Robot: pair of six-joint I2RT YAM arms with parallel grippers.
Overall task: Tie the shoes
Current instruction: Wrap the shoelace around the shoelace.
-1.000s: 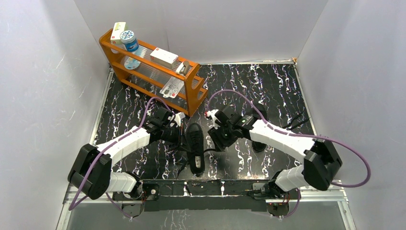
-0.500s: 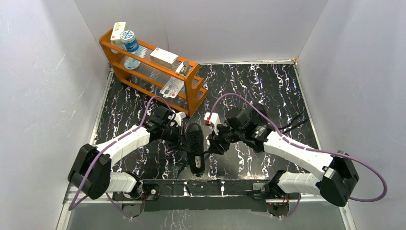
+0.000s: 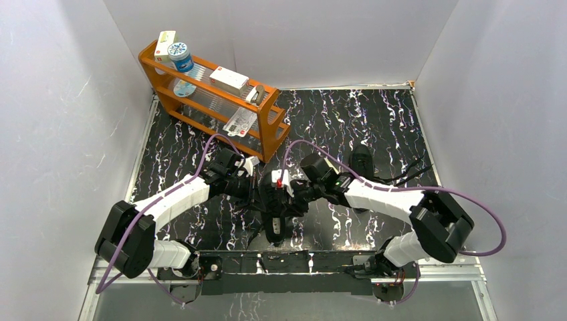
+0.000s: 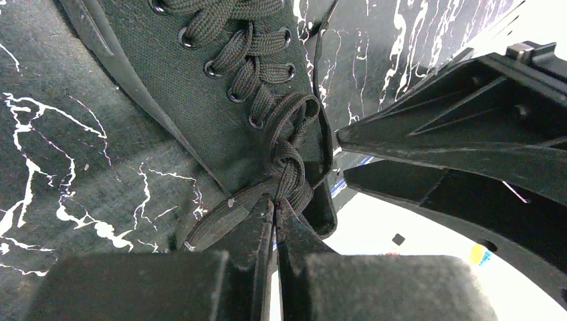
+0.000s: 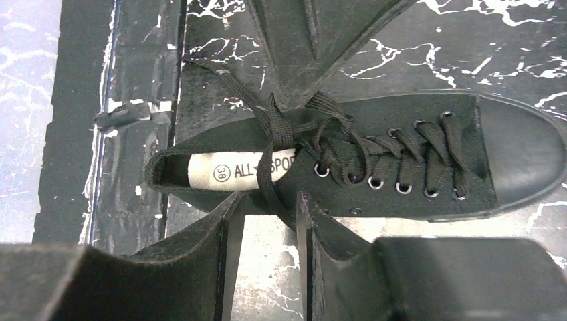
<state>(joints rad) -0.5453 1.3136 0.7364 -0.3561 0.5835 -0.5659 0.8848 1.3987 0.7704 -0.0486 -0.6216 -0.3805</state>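
One black shoe [image 3: 273,212] lies at the table's near centre, toe pointing away from the arm bases. In the left wrist view my left gripper [image 4: 275,206] is shut on a loop of its lace [image 4: 289,175] beside the shoe's [image 4: 220,100] top eyelets. My right gripper [image 5: 266,204] hovers at the shoe's [image 5: 414,154] other side, jaws apart, with a lace strand [image 5: 267,175] running down between its fingers [image 5: 311,221]. In the top view both grippers, left [image 3: 254,194] and right [image 3: 286,199], meet over the shoe's opening. The second shoe [image 3: 362,162] sits behind the right arm, partly hidden.
An orange rack [image 3: 267,130] with boxes and bottles stands at the back left. Loose laces [image 3: 411,170] of the second shoe trail to the right. A metal rail [image 3: 287,262] runs along the near edge. White walls close in both sides.
The right arm has swung left, bringing its gripper from beside the shoe to over its opening, and its jaws have narrowed around a lace strand. The left arm has held still.
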